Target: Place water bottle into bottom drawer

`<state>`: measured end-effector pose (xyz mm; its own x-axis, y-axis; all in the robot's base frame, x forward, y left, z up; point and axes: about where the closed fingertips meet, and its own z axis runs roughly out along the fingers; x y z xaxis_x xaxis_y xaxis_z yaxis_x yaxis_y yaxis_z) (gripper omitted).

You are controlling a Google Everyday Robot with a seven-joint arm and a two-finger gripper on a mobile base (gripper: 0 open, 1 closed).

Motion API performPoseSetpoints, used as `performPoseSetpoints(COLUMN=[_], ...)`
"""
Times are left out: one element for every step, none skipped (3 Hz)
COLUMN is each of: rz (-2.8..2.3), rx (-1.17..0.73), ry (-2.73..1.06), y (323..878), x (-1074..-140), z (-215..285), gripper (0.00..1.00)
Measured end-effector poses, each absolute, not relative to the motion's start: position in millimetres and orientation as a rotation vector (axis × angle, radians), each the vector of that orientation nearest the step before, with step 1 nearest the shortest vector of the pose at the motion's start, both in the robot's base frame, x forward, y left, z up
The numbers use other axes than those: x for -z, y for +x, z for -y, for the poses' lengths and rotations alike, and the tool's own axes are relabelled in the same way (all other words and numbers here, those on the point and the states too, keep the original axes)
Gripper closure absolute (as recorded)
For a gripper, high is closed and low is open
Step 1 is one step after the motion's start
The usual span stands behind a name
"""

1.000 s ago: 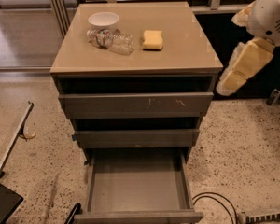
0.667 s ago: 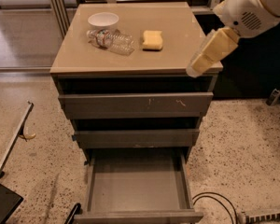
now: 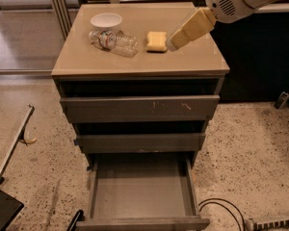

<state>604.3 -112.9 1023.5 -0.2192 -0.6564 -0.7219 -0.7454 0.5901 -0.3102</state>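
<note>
The water bottle [image 3: 113, 41], clear and crinkled with a red-green label band, lies on its side on the cabinet top, just in front of the white bowl. The bottom drawer [image 3: 141, 189] is pulled out, and its grey inner tray holds nothing. My gripper [image 3: 172, 44], cream-coloured, reaches in from the upper right above the cabinet top. Its tip is just right of the yellow sponge and well to the right of the bottle. It holds nothing that I can see.
A white bowl [image 3: 106, 20] and a yellow sponge [image 3: 156, 41] sit on the cabinet top [image 3: 139, 64]. The two upper drawers [image 3: 139, 109] stand slightly out. A black cable [image 3: 221, 207] lies on the floor at the right, and a metal bar [image 3: 14, 146] leans at the left.
My arm has swung left, from beside the cabinet's right edge to over its top, and the gripper tip now sits next to the sponge. The bottle, bowl and drawers have not moved.
</note>
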Motion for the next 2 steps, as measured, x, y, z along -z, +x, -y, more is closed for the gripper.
performPoseSetpoints(rz=[-1.94,-1.919], rx=[-0.128,-0.107], ry=[-1.121,-1.111], y=[604,626], x=[-1023,-1013], z=[113,101], gripper=[0.0,0.0])
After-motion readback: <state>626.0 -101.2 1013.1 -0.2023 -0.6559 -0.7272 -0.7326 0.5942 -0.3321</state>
